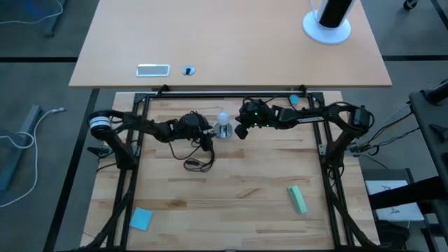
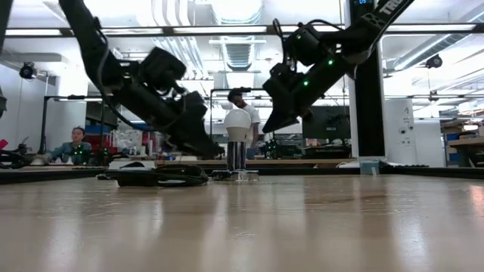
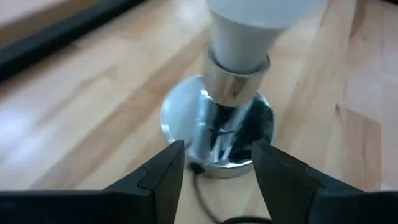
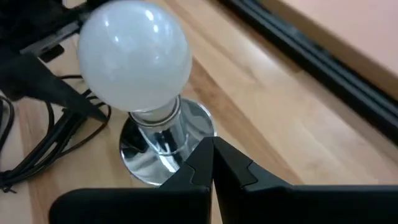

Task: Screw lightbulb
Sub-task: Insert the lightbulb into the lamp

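Observation:
The frosted-white lightbulb (image 1: pixel 222 119) stands upright with its screw base in the round silver socket (image 1: pixel 222 131), whose flat foot rests on the wooden table (image 1: pixel 252 182). It also shows in the low view (image 2: pixel 237 121). My left gripper (image 3: pixel 216 163) is open, with one finger on either side of the near rim of the socket's foot (image 3: pixel 217 163); it comes from the table's left (image 1: pixel 207 130). My right gripper (image 4: pixel 212 155) is shut and empty. It is at bulb height beside the socket (image 4: pixel 163 140) on its right side (image 1: pixel 239 131), clear of the bulb (image 2: pixel 268 128). My left gripper's open fingers (image 3: pixel 168 163) stand at the rim of the socket's foot (image 3: pixel 186 163), slanting down from the table's left. I cannot tell whether they touch it.
The socket's black cord (image 1: pixel 199 158) lies coiled on the table just left of and nearer than the socket. A small blue cap (image 1: pixel 293 100) sits at the far edge. A green block (image 1: pixel 297 199) and a blue block (image 1: pixel 141 218) lie near the front. People show in the room behind (image 2: pixel 76 143).

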### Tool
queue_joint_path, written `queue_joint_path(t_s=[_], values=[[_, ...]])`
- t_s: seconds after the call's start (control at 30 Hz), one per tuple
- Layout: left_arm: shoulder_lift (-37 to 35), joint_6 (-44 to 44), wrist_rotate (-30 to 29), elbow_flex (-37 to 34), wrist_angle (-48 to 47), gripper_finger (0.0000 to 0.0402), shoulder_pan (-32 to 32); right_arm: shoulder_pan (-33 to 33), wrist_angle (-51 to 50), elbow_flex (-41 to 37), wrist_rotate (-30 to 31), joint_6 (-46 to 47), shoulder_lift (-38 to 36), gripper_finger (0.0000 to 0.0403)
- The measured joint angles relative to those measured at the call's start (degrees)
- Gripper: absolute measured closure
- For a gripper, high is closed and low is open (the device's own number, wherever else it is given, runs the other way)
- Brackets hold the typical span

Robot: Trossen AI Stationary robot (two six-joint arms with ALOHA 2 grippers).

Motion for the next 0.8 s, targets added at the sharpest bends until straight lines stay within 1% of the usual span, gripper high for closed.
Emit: queue_joint_path(t_s=[0.07,0.1,0.17,0.27,0.37,0.47,0.63,0.8], values=[[-2.6,0.0,-2.3,-1.6,0.0,0.0224,0.0,0.0,1.4,-1.4,-0.2,-0.6,-0.7,0.0403],[-3.8,0.0,-3.0,-2.3,0.2,0.0226,0.0,0.0,3.8,-2.2,-1.0,-0.9,-0.7,0.0403],[-6.3,0.1,-3.9,-4.2,0.9,0.0230,0.0,0.1,9.6,-4.6,-4.9,-1.5,-0.7,0.0403],[-9.8,0.4,-4.2,-7.0,3.4,0.0235,0.0,0.3,18.3,-8.2,-7.2,-1.5,-0.2,0.0403],[-13.0,1.1,-4.2,-9.9,7.4,0.0239,-0.6,1.4,25.7,-11.6,-7.6,-5.2,0.0,0.0403],[-15.4,2.0,-4.1,-12.7,11.2,0.0242,-0.9,2.7,31.0,-13.5,-7.6,-6.5,0.0,0.0403],[-16.9,1.8,-4.2,-16.2,17.4,0.0248,-0.8,4.2,37.2,-14.9,-8.0,-8.4,0.0,0.0403],[-16.6,1.0,-4.2,-17.5,19.7,0.0255,-0.8,4.3,37.6,-14.9,-8.0,-8.4,0.0,0.0403]])
